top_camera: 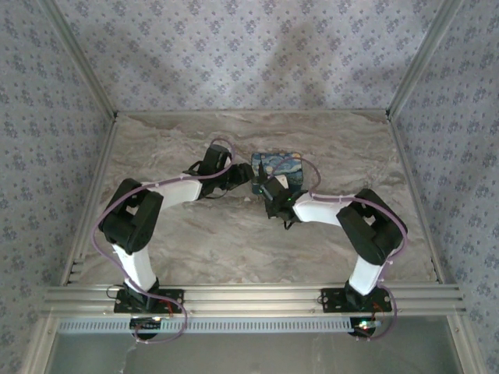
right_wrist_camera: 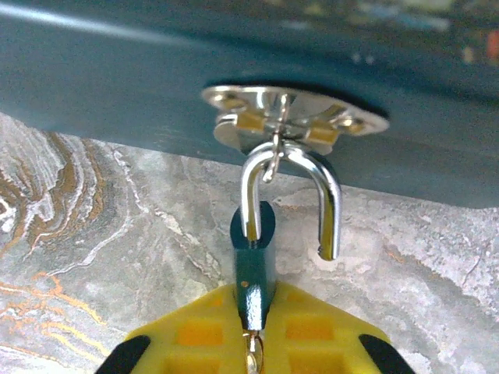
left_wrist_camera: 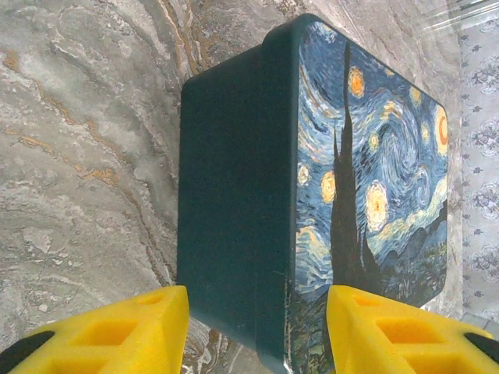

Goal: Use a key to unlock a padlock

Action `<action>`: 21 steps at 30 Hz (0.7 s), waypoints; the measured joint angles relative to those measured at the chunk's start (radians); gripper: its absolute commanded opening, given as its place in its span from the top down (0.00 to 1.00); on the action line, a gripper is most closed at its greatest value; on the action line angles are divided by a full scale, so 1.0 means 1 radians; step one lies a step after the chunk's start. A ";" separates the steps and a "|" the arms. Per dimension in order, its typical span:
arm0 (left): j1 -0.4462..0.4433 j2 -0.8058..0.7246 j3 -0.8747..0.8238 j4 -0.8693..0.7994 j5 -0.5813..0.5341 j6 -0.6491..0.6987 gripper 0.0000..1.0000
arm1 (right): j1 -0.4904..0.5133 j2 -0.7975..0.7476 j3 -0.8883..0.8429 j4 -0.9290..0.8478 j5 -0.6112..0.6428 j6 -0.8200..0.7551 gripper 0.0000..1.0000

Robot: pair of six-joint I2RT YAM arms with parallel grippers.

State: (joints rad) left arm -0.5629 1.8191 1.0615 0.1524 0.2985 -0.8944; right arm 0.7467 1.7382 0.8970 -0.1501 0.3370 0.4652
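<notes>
Padlock (right_wrist_camera: 253, 269) hangs from the hasp plate (right_wrist_camera: 226, 100) on the dark side wall of the painted box (right_wrist_camera: 117, 86). Its shackle (right_wrist_camera: 330, 206) stands open: one leg sits in the blue body and the other ends free in the air, with the bend hooked through the hasp loop. The right gripper (right_wrist_camera: 253, 312) is clenched on the padlock body, a yellow finger on each side. A small brassy ring (right_wrist_camera: 251, 360) shows just below the body, between those fingers. The box rests on the marble table (right_wrist_camera: 93, 234), far of centre in the top view. The left gripper (left_wrist_camera: 257, 327) straddles one end of the box, jaws apart; whether they press on it cannot be told.
</notes>
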 measured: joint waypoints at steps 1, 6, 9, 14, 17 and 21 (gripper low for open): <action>0.000 0.002 0.000 0.000 0.000 0.000 0.51 | 0.002 -0.002 -0.001 -0.002 0.000 -0.005 0.96; 0.002 0.006 0.003 -0.001 0.000 0.000 0.51 | 0.016 -0.021 -0.003 -0.031 -0.002 -0.040 0.98; 0.006 0.015 0.011 -0.004 0.000 0.001 0.51 | 0.023 -0.041 -0.003 -0.051 -0.010 -0.075 0.99; 0.008 0.030 0.030 -0.019 0.002 0.004 0.51 | 0.028 -0.075 -0.005 -0.056 -0.029 -0.166 1.00; 0.009 0.040 0.044 -0.022 0.008 0.004 0.51 | 0.029 -0.080 -0.005 -0.055 -0.058 -0.231 1.00; 0.009 0.049 0.056 -0.022 0.021 0.004 0.51 | 0.032 -0.080 -0.005 -0.056 -0.093 -0.326 1.00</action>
State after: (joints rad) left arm -0.5541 1.8683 1.1175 0.1303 0.3199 -0.8902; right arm 0.7792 1.6585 0.8925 -0.2058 0.2443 0.1394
